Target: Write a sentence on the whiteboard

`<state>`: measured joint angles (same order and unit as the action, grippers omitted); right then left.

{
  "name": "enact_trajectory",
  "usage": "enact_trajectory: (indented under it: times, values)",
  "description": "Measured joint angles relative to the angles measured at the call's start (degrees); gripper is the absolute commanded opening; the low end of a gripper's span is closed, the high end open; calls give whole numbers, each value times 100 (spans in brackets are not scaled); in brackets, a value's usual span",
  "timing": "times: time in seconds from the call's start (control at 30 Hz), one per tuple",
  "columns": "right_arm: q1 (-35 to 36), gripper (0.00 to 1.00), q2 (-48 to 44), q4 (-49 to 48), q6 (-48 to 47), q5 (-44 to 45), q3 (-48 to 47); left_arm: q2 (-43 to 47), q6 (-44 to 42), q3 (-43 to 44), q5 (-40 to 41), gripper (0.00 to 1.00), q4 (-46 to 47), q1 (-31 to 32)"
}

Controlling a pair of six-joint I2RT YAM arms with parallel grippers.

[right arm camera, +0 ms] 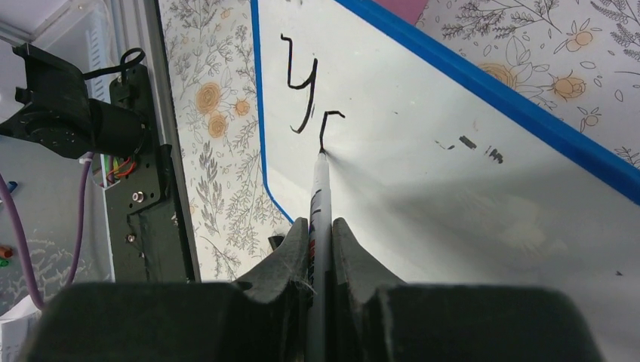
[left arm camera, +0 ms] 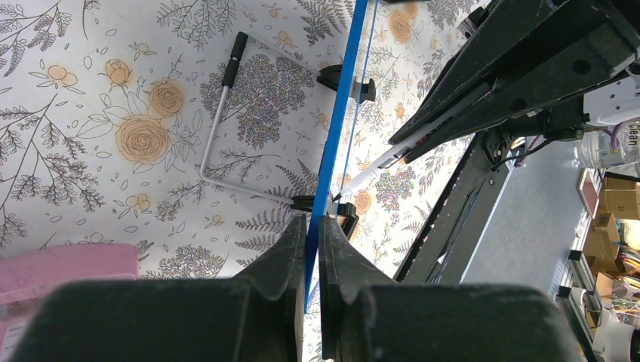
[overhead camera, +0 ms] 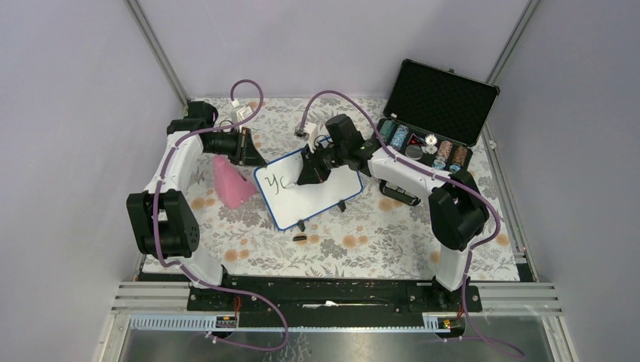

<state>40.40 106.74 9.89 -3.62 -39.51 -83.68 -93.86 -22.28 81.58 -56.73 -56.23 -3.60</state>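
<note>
The whiteboard (overhead camera: 326, 194) with a thin blue frame stands tilted at the table's middle. The sentence (overhead camera: 281, 182) is only a dark "y" and part of a second letter near the board's upper left; it also shows in the right wrist view (right arm camera: 303, 94). My left gripper (overhead camera: 251, 148) is shut on the board's blue edge (left arm camera: 332, 162) at its far left corner, seen edge-on in the left wrist view. My right gripper (overhead camera: 313, 175) is shut on a marker (right arm camera: 320, 204), whose tip touches the board at the second letter's lower end.
A pink object (overhead camera: 232, 182) lies left of the board. An open black foam-lined case (overhead camera: 434, 113) with small round items stands at the back right. A small dark cap (overhead camera: 300, 238) lies in front of the board. A wire stand (left arm camera: 219, 128) shows behind the board.
</note>
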Motion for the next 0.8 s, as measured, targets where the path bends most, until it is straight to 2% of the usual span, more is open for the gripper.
enact_trajectory:
  times: [0.8]
  values:
    - [-146,0,-107,227,-162,98,94,0,-2,0,0,0,11,2]
